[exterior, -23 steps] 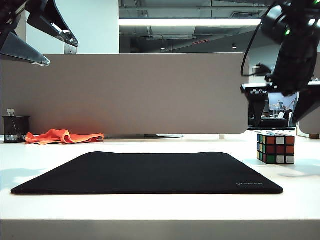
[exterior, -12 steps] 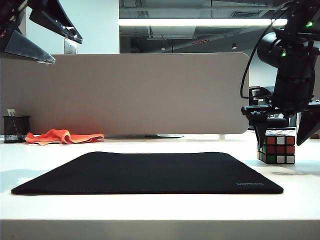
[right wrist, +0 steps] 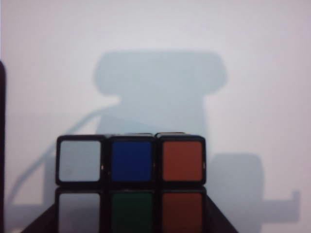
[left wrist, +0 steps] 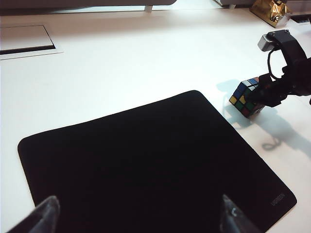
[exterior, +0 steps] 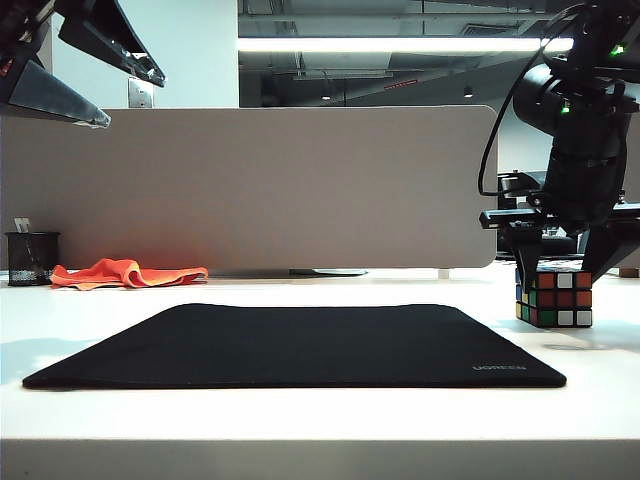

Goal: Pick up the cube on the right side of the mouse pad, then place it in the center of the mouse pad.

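Observation:
The cube (exterior: 555, 300) stands on the white table just off the right edge of the black mouse pad (exterior: 300, 345). My right gripper (exterior: 558, 285) has come down over it, one finger against each side, and the cube still rests on the table. In the right wrist view the cube (right wrist: 131, 160) fills the space between the dark fingers of the right gripper (right wrist: 131, 218). My left gripper (exterior: 128, 98) hangs high at the upper left, open and empty. The left wrist view looks down on the mouse pad (left wrist: 146, 160) and the cube (left wrist: 245, 97), with the left gripper (left wrist: 138, 211) spread wide.
A black mesh pen cup (exterior: 30, 257) and an orange cloth (exterior: 125, 272) lie at the back left before a grey partition (exterior: 250, 185). A gold object (left wrist: 269, 9) sits at a far table corner. A rectangular cut-out panel (left wrist: 24, 39) is set into the tabletop.
The right gripper has sunk from above the cube to straddle it, and its fingers have drawn in against the cube's sides. The left arm has barely moved.

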You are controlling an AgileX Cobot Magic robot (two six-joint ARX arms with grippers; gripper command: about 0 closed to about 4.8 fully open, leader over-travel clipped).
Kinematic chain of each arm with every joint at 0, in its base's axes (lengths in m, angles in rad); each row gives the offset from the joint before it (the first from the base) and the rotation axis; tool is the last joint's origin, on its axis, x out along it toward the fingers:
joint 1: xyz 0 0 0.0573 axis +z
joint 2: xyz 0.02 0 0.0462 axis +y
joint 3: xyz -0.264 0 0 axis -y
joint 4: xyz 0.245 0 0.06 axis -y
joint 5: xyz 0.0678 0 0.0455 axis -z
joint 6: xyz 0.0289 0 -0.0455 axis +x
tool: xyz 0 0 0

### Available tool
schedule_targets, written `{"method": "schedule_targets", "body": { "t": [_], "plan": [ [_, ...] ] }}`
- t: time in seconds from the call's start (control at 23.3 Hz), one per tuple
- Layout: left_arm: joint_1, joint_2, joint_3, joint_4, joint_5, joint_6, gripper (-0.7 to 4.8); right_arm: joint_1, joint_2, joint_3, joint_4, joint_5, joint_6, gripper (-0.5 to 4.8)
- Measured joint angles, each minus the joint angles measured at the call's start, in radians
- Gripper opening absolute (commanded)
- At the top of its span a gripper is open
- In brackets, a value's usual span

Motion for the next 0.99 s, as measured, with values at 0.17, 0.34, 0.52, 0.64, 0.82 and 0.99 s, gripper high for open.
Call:
{"method": "schedule_targets", "body": {
  "t": [0.17,0.34,0.52,0.64,0.82,0.99],
  "plan": [
    [0.0,0.0,0.0,0.0,0.0,0.0,4.26,0.0,-0.005,0.0,0.0,0.0,0.0,3.26],
    [0.0,0.0,0.0,-0.001,0.0,0.0,4.26,0.0,-0.07,-0.004,-0.005,0.002,-0.008,3.25],
    [0.0,0.0,0.0,-0.002,0.0,0.0,4.26,0.001,-0.246,-0.001,0.014,-0.009,-0.012,3.25],
    [0.0,0.0,0.0,-0.004,0.0,0.0,4.26,0.013,-0.335,0.007,0.025,-0.084,-0.011,3.26],
    [-0.001,0.0,0.0,-0.003,0.0,0.0,4.26,0.094,-0.364,0.096,0.039,-0.132,-0.011,3.26],
    [0.0,0.0,0.0,-0.004,0.0,0.0,4.26,0.229,-0.341,0.185,0.071,-0.124,-0.012,3.27]
  ]
}}
